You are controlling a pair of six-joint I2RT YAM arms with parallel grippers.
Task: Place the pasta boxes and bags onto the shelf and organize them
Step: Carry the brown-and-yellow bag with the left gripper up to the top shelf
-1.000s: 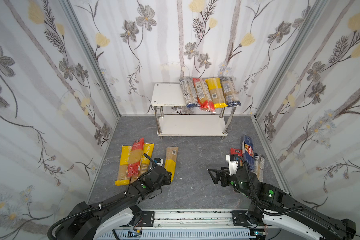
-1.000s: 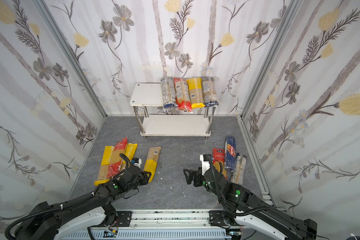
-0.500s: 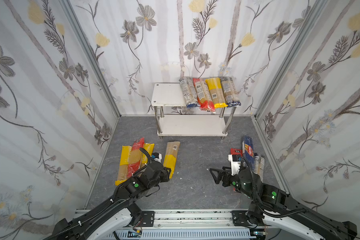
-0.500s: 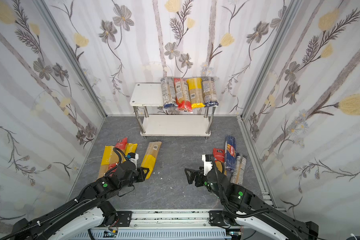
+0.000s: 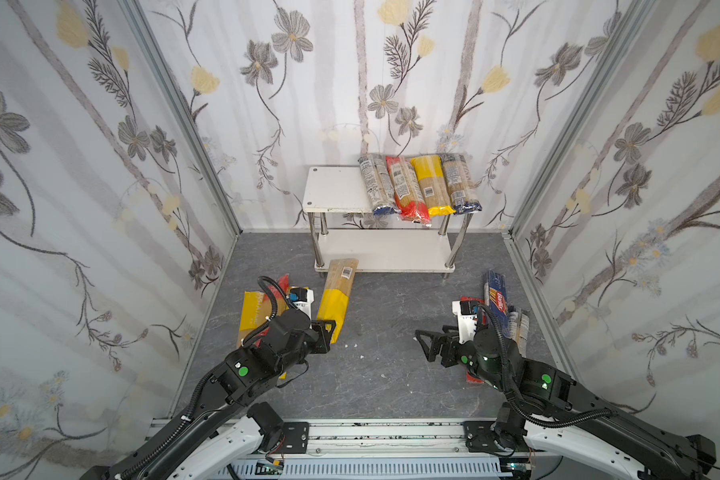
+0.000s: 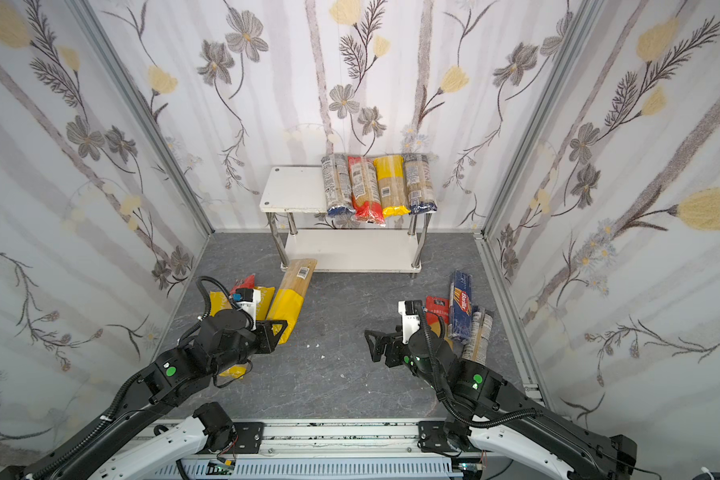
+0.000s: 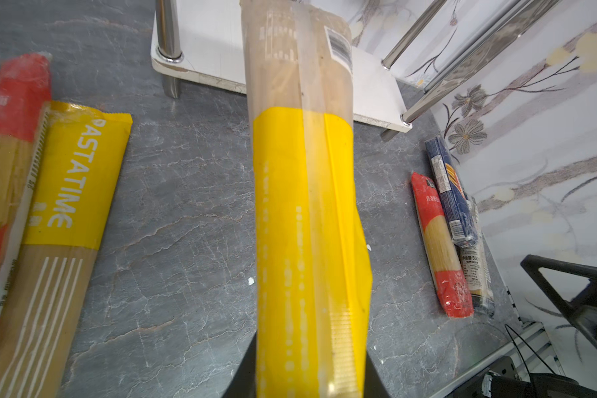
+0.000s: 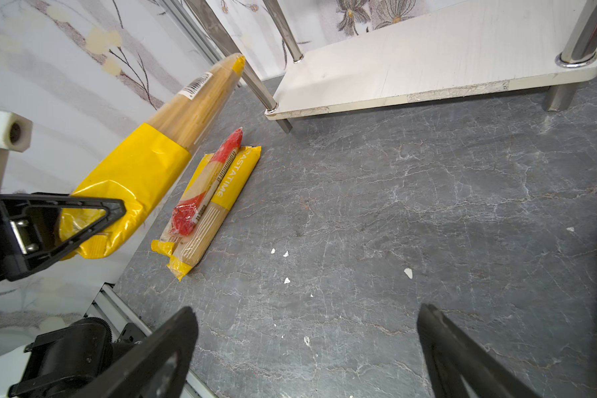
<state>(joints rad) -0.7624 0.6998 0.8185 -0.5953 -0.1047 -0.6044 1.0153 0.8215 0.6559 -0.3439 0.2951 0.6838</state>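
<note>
My left gripper (image 5: 327,332) (image 6: 277,332) (image 7: 307,379) is shut on the near end of a yellow-ended pasta bag (image 5: 337,291) (image 6: 294,291) (image 7: 304,206) (image 8: 159,151). The bag is off the floor, and its far clear end reaches the front left leg of the shelf (image 5: 333,189) (image 6: 294,187) (image 7: 207,44) (image 8: 428,65). Several packs (image 5: 418,187) (image 6: 379,187) lie side by side on the right of the top board. My right gripper (image 5: 427,343) (image 6: 373,345) (image 8: 307,344) hangs open over bare floor with nothing between its fingers.
Yellow and red packs (image 5: 254,307) (image 7: 73,172) (image 8: 214,193) lie on the floor at the left. At the right wall lie a blue Barilla box (image 5: 497,295) (image 6: 461,303) (image 7: 447,186) and a red-ended pack (image 7: 435,237). Flowered walls close in three sides. White crumbs (image 8: 408,273) dot the floor.
The left arm has lifted the yellow-ended bag almost straight up, so its far end now shows in front of the shelf's lower board. The right gripper has barely moved.
</note>
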